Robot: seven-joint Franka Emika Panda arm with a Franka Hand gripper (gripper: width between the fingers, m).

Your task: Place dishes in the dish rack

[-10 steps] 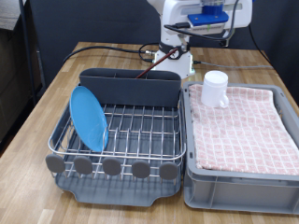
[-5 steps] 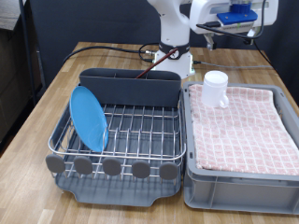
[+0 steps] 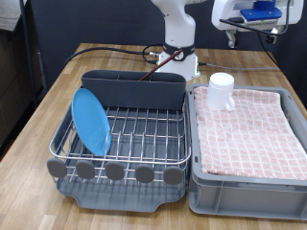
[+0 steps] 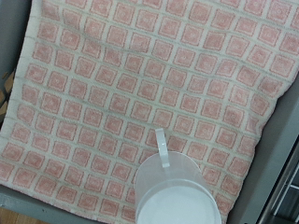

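Your plate (image 3: 91, 121) stands on edge in the rack (image 3: 125, 134), propped between wires to drain. The mug (image 3: 222, 91) waits upside down on the checkered cloth (image 3: 251, 129). Your claw (image 3: 251, 36) hangs high above it, fully open.

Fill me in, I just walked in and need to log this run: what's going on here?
A Franka arm is loading a dish rack. The light-blue plate already stands upright in the wire rack. The white mug sits on the pink checkered cloth in the grey bin, untouched. The gripper hangs high at the exterior view's upper right, above the bin, holding nothing visible. The wrist camera looks down on the mug.
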